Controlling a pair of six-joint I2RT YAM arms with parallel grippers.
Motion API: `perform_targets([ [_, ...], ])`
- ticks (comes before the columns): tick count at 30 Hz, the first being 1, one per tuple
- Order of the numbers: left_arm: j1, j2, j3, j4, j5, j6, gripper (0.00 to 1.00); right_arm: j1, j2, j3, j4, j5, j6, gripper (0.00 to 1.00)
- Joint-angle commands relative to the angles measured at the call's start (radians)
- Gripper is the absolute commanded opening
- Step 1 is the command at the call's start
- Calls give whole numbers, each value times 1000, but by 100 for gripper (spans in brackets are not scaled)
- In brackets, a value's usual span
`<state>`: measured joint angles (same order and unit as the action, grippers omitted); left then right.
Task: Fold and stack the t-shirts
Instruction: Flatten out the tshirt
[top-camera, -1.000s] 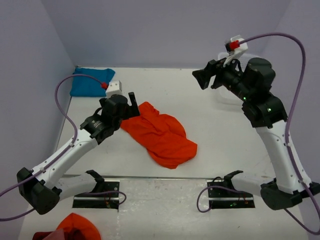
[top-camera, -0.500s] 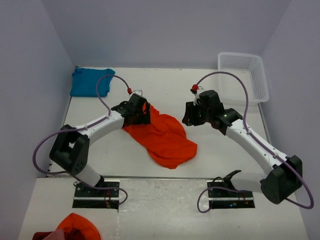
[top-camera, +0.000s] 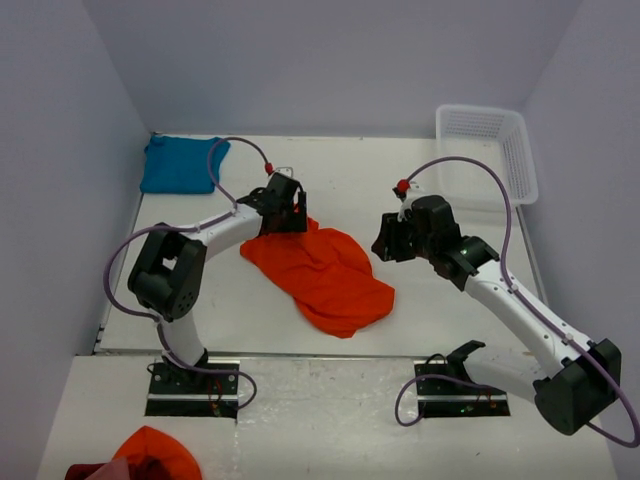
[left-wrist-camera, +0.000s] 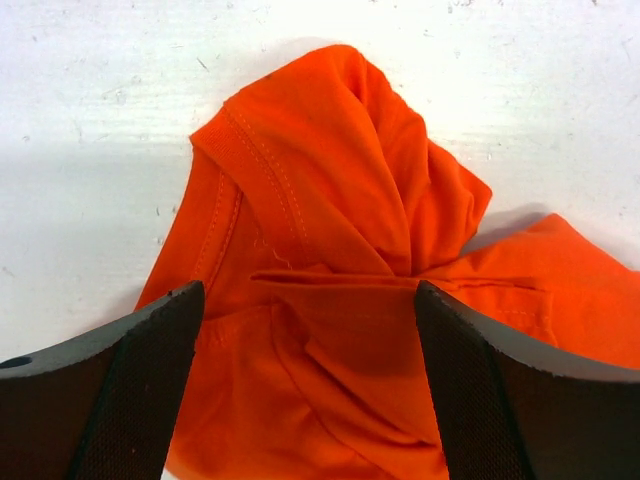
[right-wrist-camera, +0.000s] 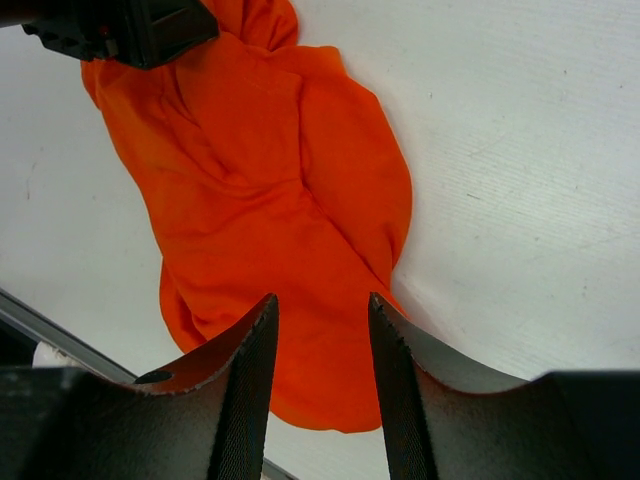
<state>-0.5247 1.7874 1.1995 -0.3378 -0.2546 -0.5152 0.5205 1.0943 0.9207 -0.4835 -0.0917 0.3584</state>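
The orange t-shirt (top-camera: 325, 270) is seen crumpled at the middle of the table (top-camera: 450, 200), and the teal-blue t-shirt (top-camera: 180, 165) at its far left corner. The left gripper (left-wrist-camera: 308, 292) is held wide apart over the orange cloth's far end. The right gripper (right-wrist-camera: 321, 300) is released, with nothing grasped.

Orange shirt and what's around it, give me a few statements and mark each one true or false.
1. The orange shirt lies crumpled on the table. True.
2. The blue shirt sits inside the white basket. False: it lies on the table at the far left corner, and the basket is at the far right.
3. The jaws of the left arm stand open on either side of a bunched end of the orange shirt. True.
4. The jaws of the right arm are clamped on the orange shirt. False: they stand apart with nothing between them, near the shirt's right edge.
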Motion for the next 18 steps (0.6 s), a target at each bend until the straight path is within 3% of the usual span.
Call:
perform_targets([
  [1, 29, 38, 48, 51, 46, 33, 86, 1, -30, -14, 45, 26, 2, 42],
  [7, 48, 69, 46, 94, 150, 30, 77, 1, -30, -29, 51, 49, 5, 42],
  [11, 54, 84, 41, 128, 236, 34, 64, 1, -24, -45, 72, 37, 19, 42],
  [14, 60, 81, 40, 154, 293, 37, 39, 1, -11, -49, 83, 26, 27, 42],
  [16, 63, 72, 38, 169, 331, 38, 30, 1, 1, -46, 83, 27, 31, 41],
  [17, 63, 66, 38, 174, 337, 38, 19, 1, 13, -45, 82, 27, 33, 41],
  [18, 65, 60, 37, 174, 341, 40, 0, 1, 19, -45, 83, 30, 34, 41],
])
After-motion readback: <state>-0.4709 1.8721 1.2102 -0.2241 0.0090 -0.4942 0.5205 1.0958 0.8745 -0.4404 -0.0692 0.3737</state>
